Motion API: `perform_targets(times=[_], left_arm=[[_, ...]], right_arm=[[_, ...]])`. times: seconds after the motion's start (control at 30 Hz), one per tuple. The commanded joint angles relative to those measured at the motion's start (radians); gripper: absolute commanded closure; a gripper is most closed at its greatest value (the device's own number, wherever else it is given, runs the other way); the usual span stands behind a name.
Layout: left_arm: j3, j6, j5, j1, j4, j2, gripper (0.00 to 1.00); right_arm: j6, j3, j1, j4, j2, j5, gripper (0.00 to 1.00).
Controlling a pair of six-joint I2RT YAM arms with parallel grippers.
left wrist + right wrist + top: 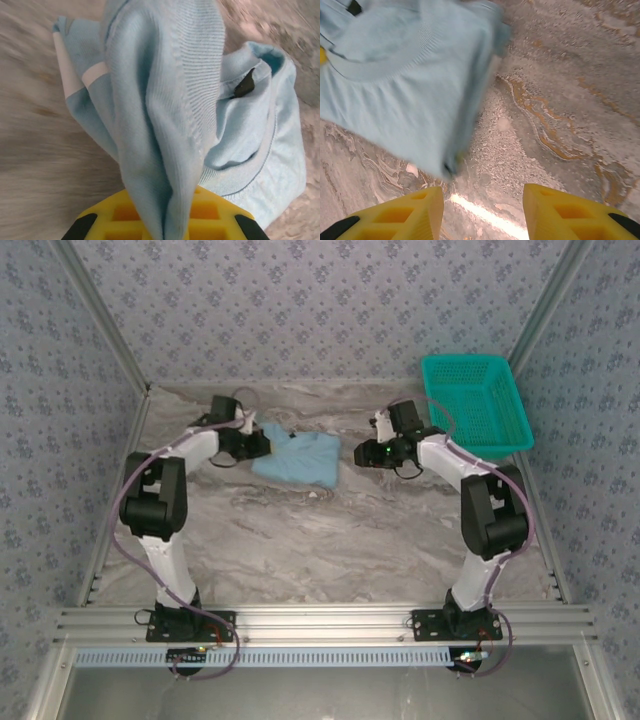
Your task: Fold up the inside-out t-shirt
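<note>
Where marbled grey bench ran toward back wall, I saw light blue soft cotton t-shirt lying crumpled between both arms. Left pincer was clenched on bunched fold at shirt's left edge, ribbed cloth rising from yellow fingers. Right pincer hung released, empty, just beside shirt's right edge. Teal plastic mesh basket stood at far right.

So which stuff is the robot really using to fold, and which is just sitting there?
For the job: light blue t-shirt; left end effector, shut on its cloth; right end effector, open beside it.
Just sitting there: teal mesh basket, at the far right of the table.
</note>
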Motion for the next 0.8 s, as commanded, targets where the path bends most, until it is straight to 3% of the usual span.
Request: perform_targets(times=[0.0, 0.2, 0.37, 0.77], left_arm=[[0.103, 0.195, -0.101, 0.092, -0.217, 0.003, 1.0], [0.347, 0.383, -0.245, 0.239, -0.408, 0.115, 1.0], [0.554, 0.495, -0.297, 0.318, -0.514, 0.249, 1.0], [1.165, 0.617, -0.562, 0.35, -0.769, 0.615, 1.0]], right_arm=[[-0.008, -0.02, 0.004, -0.02, -0.068, -0.01, 0.53], [0.054, -0.108, 0.019, 0.046, -0.112, -0.057, 0.53], [0.086, -0.122, 0.032, 0.086, -0.095, -0.089, 0.53], [0.079, -0.081, 0.064, 0.059, -0.04, -0.076, 0.53]])
